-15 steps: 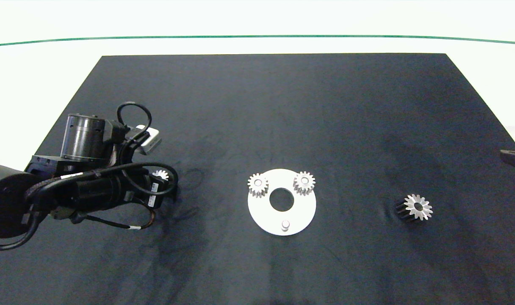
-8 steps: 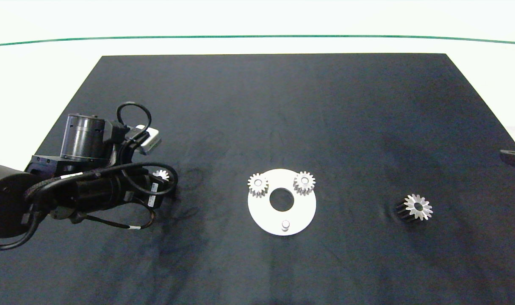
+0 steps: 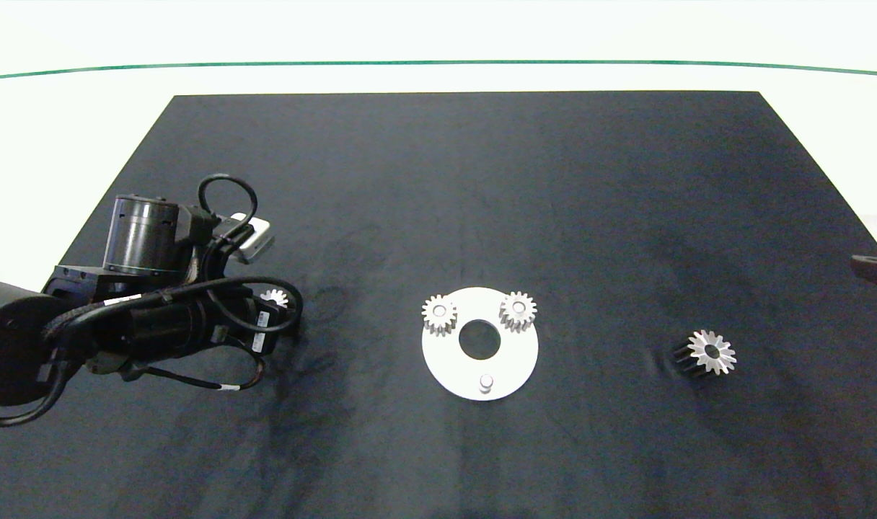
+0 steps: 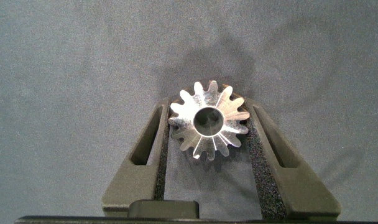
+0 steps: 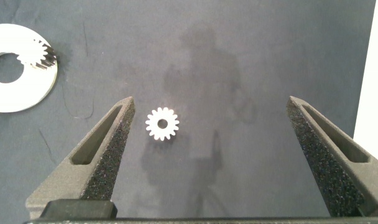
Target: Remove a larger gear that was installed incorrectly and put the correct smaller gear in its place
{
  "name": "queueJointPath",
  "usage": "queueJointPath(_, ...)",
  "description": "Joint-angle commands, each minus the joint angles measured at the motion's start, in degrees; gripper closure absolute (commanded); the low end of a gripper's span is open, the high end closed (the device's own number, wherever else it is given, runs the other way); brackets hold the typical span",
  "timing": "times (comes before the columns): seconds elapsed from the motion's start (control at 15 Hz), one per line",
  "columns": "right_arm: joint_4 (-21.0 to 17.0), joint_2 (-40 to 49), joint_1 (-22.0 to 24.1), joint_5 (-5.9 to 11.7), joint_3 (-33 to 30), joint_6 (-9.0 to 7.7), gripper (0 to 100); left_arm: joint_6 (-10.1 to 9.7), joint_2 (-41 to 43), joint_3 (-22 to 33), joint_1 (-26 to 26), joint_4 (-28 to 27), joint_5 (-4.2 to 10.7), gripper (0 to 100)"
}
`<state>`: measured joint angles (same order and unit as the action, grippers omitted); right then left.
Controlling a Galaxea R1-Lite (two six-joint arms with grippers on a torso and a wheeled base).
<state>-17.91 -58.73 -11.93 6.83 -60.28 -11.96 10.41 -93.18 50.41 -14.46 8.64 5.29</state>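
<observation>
The smaller gear (image 4: 208,121) sits clamped in the left claw (image 4: 209,134), low over the surface (image 3: 438,180); right claw (image 5: 214,155) spread wide at the edge.

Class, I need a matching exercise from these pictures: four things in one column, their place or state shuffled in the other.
1 smaller gear
2 larger gear
3 bare pin
4 right end effector

A on the white plate
B open wide
C between the fingers of the left end effector
D alone on the dark mat

Pairs: 1-C, 2-D, 3-A, 4-B
</observation>
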Motion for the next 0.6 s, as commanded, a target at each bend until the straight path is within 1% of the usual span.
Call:
queueJointPath(0.07, -0.1, -0.1, 0.0, 0.03, 0.0, -0.08, 0, 0.05, 0.7, -0.2, 0.0, -0.2, -0.02, 87)
queueJointPath(0.47, -0.1, -0.1, 0.0, 0.03, 0.1, -0.08, 0, 0.49, 8.8, -0.2, -1.9, -1.0, -0.02, 87)
queueJointPath(0.6, -0.1, -0.1, 0.0, 0.03, 1.0, -0.08, 0, 0.58, 14.1, -0.5, -4.2, -4.8, -0.02, 87)
